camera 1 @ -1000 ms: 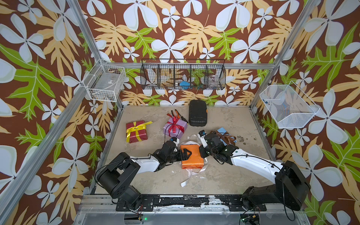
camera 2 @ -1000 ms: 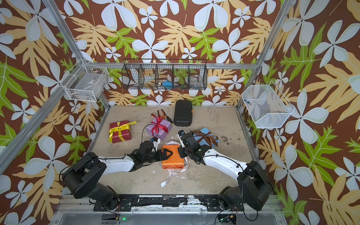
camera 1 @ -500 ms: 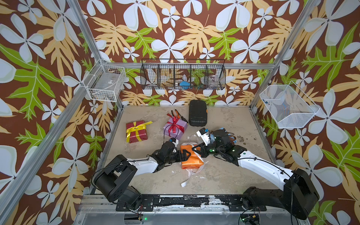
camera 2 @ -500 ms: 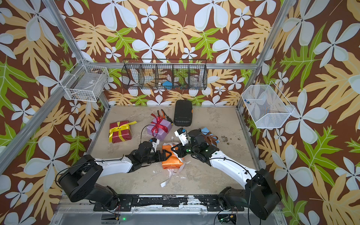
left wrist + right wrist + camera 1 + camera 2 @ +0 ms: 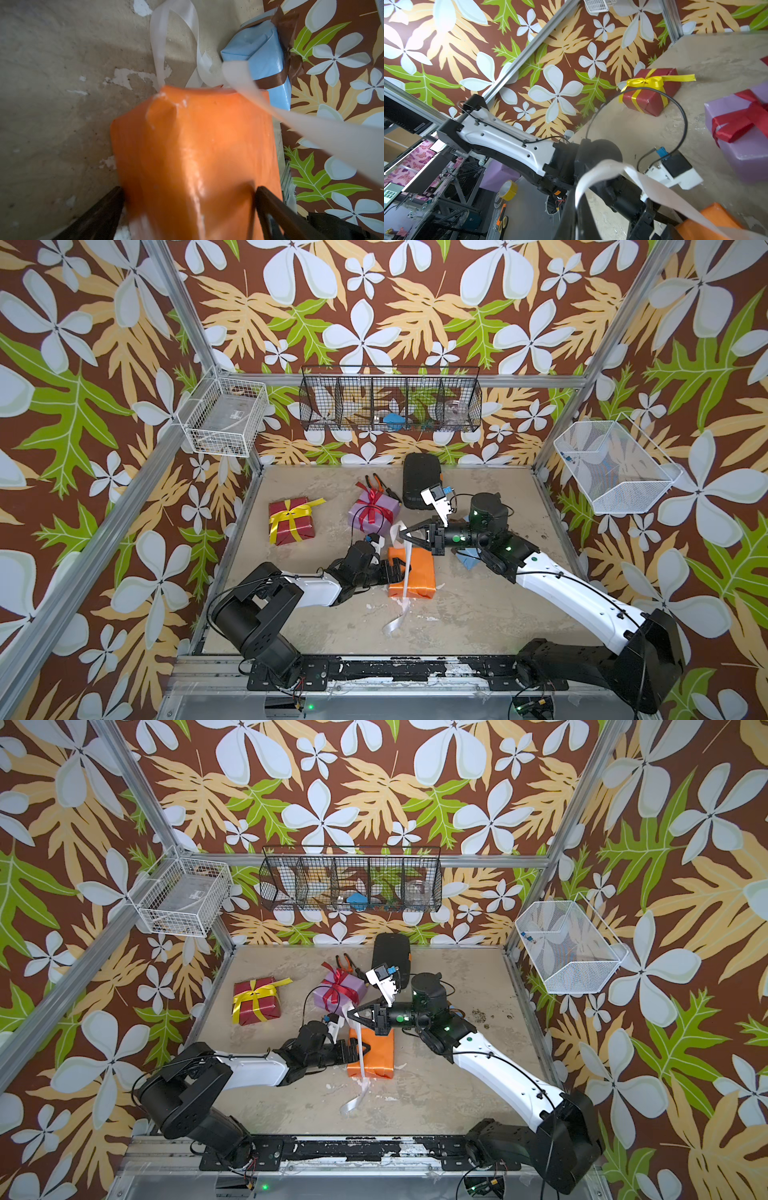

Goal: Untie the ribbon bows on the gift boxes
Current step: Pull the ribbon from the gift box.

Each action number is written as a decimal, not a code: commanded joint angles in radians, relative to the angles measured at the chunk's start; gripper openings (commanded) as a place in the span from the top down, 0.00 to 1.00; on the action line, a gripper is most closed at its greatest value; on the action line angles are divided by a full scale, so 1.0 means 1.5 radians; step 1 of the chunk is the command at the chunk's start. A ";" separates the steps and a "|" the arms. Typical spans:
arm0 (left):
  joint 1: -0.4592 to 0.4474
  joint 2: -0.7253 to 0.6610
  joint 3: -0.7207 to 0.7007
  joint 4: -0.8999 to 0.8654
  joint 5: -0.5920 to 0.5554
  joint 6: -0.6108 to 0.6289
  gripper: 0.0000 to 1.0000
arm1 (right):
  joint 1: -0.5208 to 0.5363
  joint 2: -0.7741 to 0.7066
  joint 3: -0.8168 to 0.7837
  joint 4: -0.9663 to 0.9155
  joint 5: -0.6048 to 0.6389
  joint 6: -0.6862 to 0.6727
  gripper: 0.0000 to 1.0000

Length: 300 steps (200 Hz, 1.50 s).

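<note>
Sandy tabletop (image 5: 478,614), left fingers (image 5: 398,566) open around orange box (image 5: 422,576), right fingers (image 5: 417,526) pinching white ribbon (image 5: 407,568), now raised higher

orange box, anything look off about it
The white ribbon on the orange box is untied: one end is pinched in the right gripper, the other trails loose over the table. The box also looks dented near one edge in the left wrist view.
</note>
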 commanded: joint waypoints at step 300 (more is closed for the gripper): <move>-0.001 0.012 0.013 -0.196 -0.077 0.055 0.02 | -0.193 0.033 0.598 -0.203 0.067 -0.068 1.00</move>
